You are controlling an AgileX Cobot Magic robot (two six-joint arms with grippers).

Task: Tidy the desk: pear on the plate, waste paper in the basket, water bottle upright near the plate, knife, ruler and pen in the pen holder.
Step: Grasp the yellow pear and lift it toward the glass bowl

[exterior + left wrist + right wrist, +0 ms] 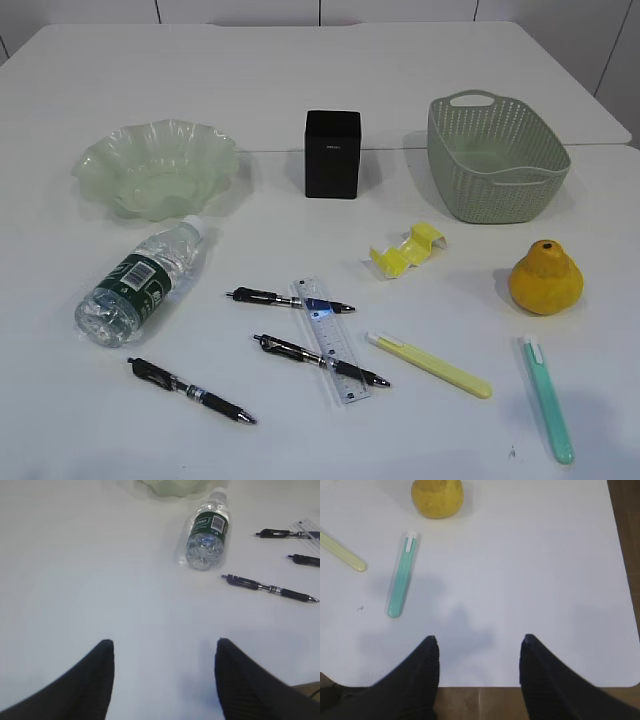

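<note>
Pear sits at the right of the exterior frame, below the green basket. At upper left is the plate; the water bottle lies on its side just under it. Centre top stands the black pen holder, with crumpled yellow paper lower right of it. Three pens, the ruler and two knives lie along the bottom. Left gripper and right gripper are both spread apart, empty.
</note>
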